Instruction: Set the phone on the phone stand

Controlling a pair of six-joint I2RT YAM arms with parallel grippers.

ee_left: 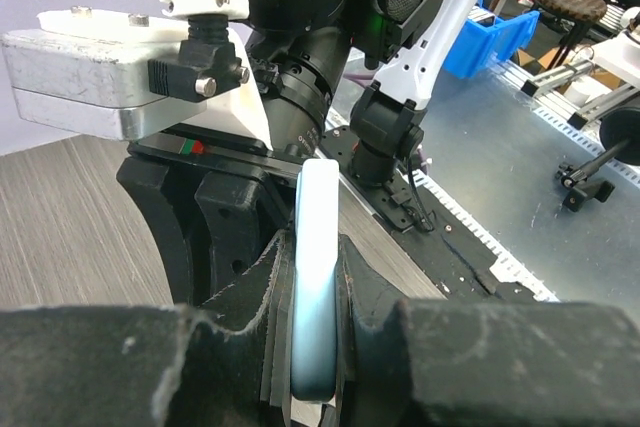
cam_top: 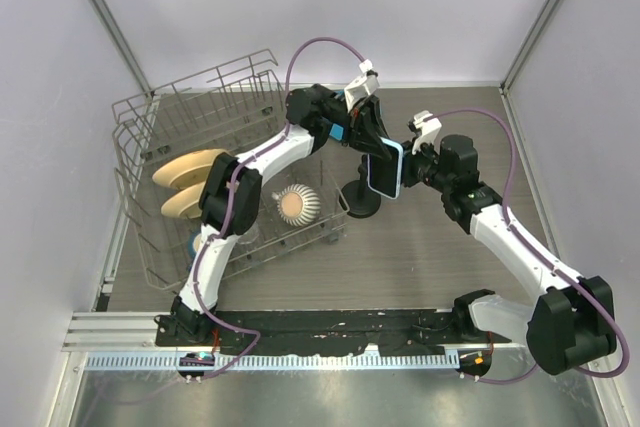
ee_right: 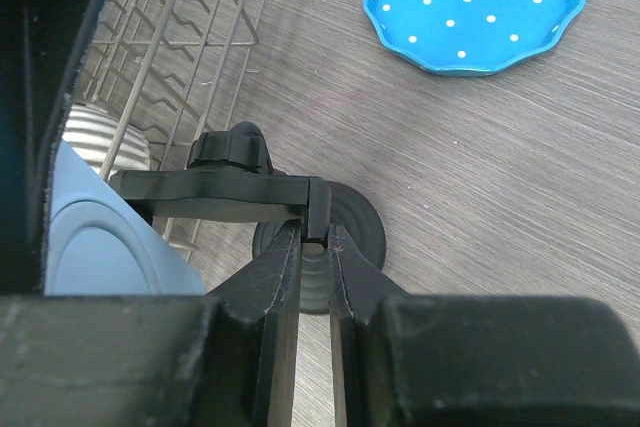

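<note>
The phone hangs upright above the table, its black screen facing the top camera. My left gripper is shut on it; in the left wrist view the phone's light blue edge stands pinched between the jaws of that gripper. The black phone stand stands just below and left of the phone. My right gripper is shut on the end hook of the stand's clamp cradle. In the right wrist view this gripper sits above the round base, with the phone at the left.
A wire dish rack fills the left, holding tan plates and a ribbed white bowl. A round blue dotted plate lies on the table beyond the stand. Walls close in the back and both sides.
</note>
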